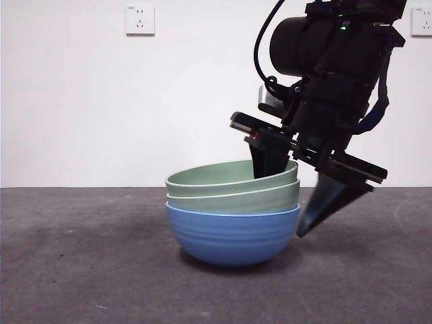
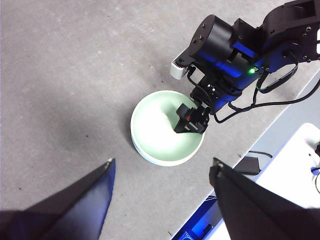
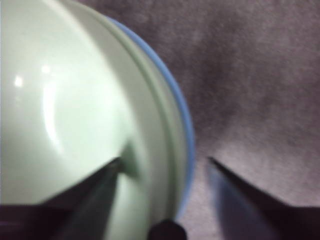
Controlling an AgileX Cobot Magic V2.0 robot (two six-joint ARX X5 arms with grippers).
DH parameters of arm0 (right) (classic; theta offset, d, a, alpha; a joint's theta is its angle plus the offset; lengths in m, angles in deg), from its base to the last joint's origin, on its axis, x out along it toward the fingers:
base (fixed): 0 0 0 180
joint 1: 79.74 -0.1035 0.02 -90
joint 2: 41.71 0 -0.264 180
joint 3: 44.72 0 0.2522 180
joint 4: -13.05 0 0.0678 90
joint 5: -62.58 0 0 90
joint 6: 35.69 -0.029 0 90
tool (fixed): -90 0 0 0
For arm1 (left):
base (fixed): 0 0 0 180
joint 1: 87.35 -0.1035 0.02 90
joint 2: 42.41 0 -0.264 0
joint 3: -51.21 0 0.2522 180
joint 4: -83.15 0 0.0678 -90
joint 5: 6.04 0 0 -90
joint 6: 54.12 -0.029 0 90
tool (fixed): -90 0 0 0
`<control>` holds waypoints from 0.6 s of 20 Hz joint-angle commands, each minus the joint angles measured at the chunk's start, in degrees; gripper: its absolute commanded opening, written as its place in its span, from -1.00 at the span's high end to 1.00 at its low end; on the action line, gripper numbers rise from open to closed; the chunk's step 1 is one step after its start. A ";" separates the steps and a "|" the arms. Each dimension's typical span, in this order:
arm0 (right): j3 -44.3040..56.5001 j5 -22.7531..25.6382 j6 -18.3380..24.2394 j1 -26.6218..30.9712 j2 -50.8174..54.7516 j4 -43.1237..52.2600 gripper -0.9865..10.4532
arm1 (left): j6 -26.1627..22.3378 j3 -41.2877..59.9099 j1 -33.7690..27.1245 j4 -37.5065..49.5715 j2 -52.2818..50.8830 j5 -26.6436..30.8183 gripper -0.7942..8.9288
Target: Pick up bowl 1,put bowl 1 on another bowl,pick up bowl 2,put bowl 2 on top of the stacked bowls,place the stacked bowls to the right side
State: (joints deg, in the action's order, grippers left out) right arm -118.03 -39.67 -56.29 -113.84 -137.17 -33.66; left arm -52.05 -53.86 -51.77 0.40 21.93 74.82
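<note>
Stacked bowls [image 1: 233, 216]: stood on the grey tabletop [image 1: 81, 270] near the middle of the front view, leaning slightly, the blue bowl [image 1: 233, 236] at the bottom.
Green bowls: one pale green bowl [image 1: 236, 199] nested in the blue one, a second pale green bowl [image 1: 223, 177] on top.
Right gripper [image 1: 290, 196]: came down at the stack's right side, jaws spread wide and astride the rims, one jaw inside the top bowl, the other outside and clear of the blue wall; nothing was clamped.
Left gripper [image 2: 162, 172]: hung high above the tabletop, well apart from the stack, jaws wide apart and holding nothing.
Wall: white, with two sockets [image 1: 140, 19].
</note>
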 commanded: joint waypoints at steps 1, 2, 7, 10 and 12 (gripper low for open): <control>0.11 0.17 -0.26 -0.02 -0.50 0.15 0.85 | -0.66 0.09 -0.02 -0.09 -0.04 0.07 0.17; 0.11 0.17 0.07 -0.02 -0.50 0.15 0.85 | -0.66 0.09 -0.02 -0.04 -0.04 0.07 0.17; 0.09 0.15 0.72 -0.02 0.33 0.31 0.85 | -0.81 0.09 -0.02 -0.07 -0.04 0.09 0.17; 0.09 0.20 1.01 0.63 3.06 0.98 0.85 | -0.87 0.09 -0.02 -0.09 -0.04 0.09 0.17; -0.04 0.28 1.16 2.32 5.01 2.08 0.85 | -1.22 0.09 -0.02 -0.09 -0.04 0.09 0.17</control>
State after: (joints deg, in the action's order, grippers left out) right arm -118.34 -39.41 -55.55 -111.77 -132.71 -32.55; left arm -52.47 -53.86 -51.77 0.37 21.97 74.82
